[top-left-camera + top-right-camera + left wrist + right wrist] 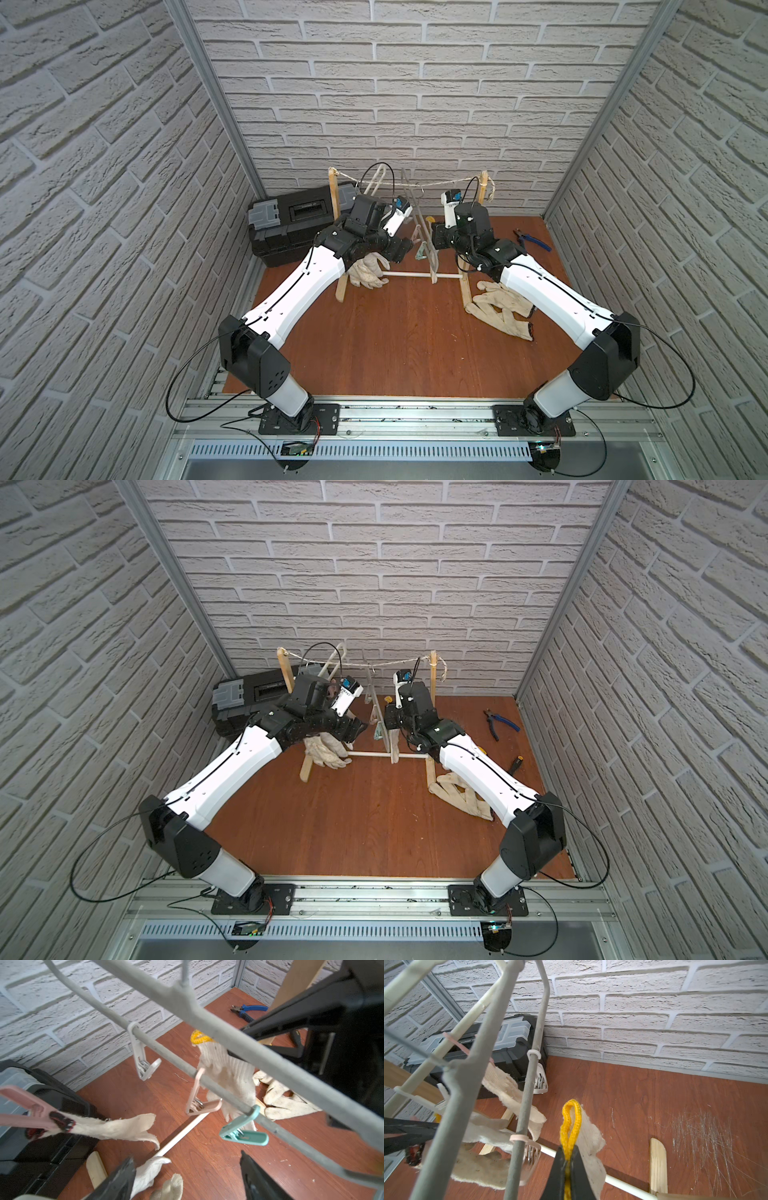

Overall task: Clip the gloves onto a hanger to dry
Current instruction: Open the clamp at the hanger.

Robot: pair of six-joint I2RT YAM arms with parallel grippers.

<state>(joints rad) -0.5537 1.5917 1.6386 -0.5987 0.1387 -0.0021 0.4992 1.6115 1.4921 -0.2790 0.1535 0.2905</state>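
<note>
A grey hanger (224,1028) hangs from the rope (432,183) and carries a white clip (145,1064), a pink clip (199,1101) and a teal clip (243,1132) on its lower bar. My right gripper (568,1152) is shut on the yellow-edged cuff of a glove (589,1138), holding it beside that bar near the pink clip. My left gripper (187,1156) stands open and empty just left of the teal clip. Another glove (108,1126) hangs from a pink clip of a second hanger. More gloves hang from that hanger, and others lie on the floor at the right (503,305).
A wooden drying frame (343,286) with a white crossbar (407,275) carries the rope. A black toolbox (291,220) sits at the back left. Blue-handled pliers (534,241) and a screwdriver (513,764) lie at the back right. Brick walls close three sides.
</note>
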